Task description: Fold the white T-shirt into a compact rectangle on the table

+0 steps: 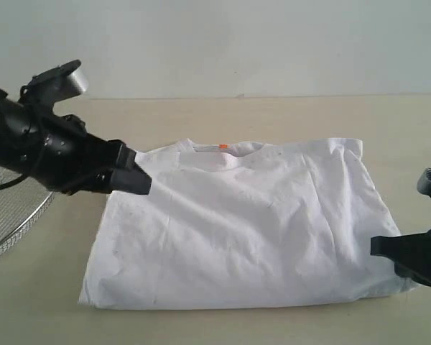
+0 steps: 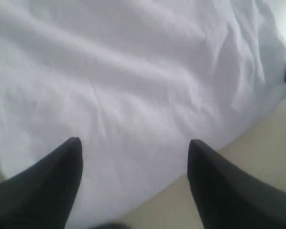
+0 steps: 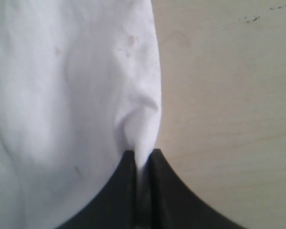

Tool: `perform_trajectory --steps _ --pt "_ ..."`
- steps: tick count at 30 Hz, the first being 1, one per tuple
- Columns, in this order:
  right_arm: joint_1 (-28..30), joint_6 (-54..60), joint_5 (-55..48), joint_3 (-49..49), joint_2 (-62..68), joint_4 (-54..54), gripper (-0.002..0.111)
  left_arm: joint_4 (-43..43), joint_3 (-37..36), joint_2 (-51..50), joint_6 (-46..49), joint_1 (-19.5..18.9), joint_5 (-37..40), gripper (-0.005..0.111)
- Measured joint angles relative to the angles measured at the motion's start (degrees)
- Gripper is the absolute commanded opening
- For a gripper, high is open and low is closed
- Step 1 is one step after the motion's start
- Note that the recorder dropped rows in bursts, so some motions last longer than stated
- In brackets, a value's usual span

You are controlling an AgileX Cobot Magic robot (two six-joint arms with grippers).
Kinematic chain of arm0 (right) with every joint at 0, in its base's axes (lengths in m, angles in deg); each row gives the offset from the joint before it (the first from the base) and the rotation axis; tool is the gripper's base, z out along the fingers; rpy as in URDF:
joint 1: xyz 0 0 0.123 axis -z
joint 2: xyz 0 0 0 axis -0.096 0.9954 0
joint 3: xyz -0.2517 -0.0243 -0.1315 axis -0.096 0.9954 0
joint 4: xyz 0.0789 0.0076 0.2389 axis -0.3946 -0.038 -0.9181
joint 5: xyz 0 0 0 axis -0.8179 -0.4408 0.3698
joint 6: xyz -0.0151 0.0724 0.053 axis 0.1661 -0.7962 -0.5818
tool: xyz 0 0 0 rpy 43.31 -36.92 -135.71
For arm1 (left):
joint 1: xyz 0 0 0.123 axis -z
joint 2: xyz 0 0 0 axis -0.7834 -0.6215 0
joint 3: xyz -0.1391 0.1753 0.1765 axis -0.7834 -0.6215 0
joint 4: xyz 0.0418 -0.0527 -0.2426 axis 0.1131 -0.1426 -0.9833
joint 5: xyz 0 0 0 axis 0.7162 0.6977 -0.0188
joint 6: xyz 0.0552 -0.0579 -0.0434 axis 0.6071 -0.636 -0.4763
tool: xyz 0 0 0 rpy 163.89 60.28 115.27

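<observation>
The white T-shirt [image 1: 251, 230] lies front side up on the table [image 1: 223, 327], sleeves folded in, its orange collar tag [image 1: 223, 146] at the far edge. My left gripper [image 1: 138, 180] hovers over the shirt's far left shoulder; in the left wrist view it [image 2: 135, 142] stands open above the white T-shirt [image 2: 133, 71] with nothing between its fingers [image 2: 62, 176]. My right gripper [image 1: 377, 246] is at the shirt's near right edge. In the right wrist view it [image 3: 142, 155] is shut on a pinched fold of the white T-shirt [image 3: 66, 95].
A round wire-mesh basket [image 1: 14, 208] sits at the left, partly under my left arm. Bare tabletop [image 3: 229, 95] runs along the shirt's right edge and in front of it.
</observation>
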State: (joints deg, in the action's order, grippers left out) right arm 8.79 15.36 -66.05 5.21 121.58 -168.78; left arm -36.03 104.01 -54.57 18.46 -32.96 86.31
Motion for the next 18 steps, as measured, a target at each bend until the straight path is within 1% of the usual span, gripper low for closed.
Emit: perform_trajectory --steps 4,7,9,10,13,14,17,18 --pt "0.0 -0.21 -0.8 -0.45 0.0 0.0 0.0 -9.31 3.4 -5.01 9.65 0.0 -1.03 0.052" --pt "0.0 -0.21 -1.55 -0.45 0.0 0.0 0.0 -16.32 5.85 -8.78 17.33 0.0 -2.59 0.041" --pt "0.0 -0.21 -1.55 -0.45 0.0 0.0 0.001 -19.02 7.39 -11.44 20.21 0.0 -2.88 0.034" --pt "0.0 -0.21 -1.4 -0.45 0.0 0.0 0.003 -19.87 8.31 -12.82 21.18 0.0 -2.88 0.032" --pt "0.0 -0.21 -1.2 -0.45 0.0 0.0 0.022 -21.08 10.5 -16.57 22.65 0.0 -2.06 0.033" --pt "0.0 -0.33 -1.2 -0.45 0.0 0.0 0.033 -21.16 11.12 -17.56 22.91 0.0 -1.79 0.034" --pt "0.0 -0.63 -0.5 -0.45 0.0 0.0 0.057 -21.29 12.77 -20.77 23.16 0.0 -1.68 0.036" --pt "0.0 -1.22 0.14 -0.45 0.0 0.0 0.061 -21.29 13.35 -21.64 23.27 0.0 -1.56 0.036"
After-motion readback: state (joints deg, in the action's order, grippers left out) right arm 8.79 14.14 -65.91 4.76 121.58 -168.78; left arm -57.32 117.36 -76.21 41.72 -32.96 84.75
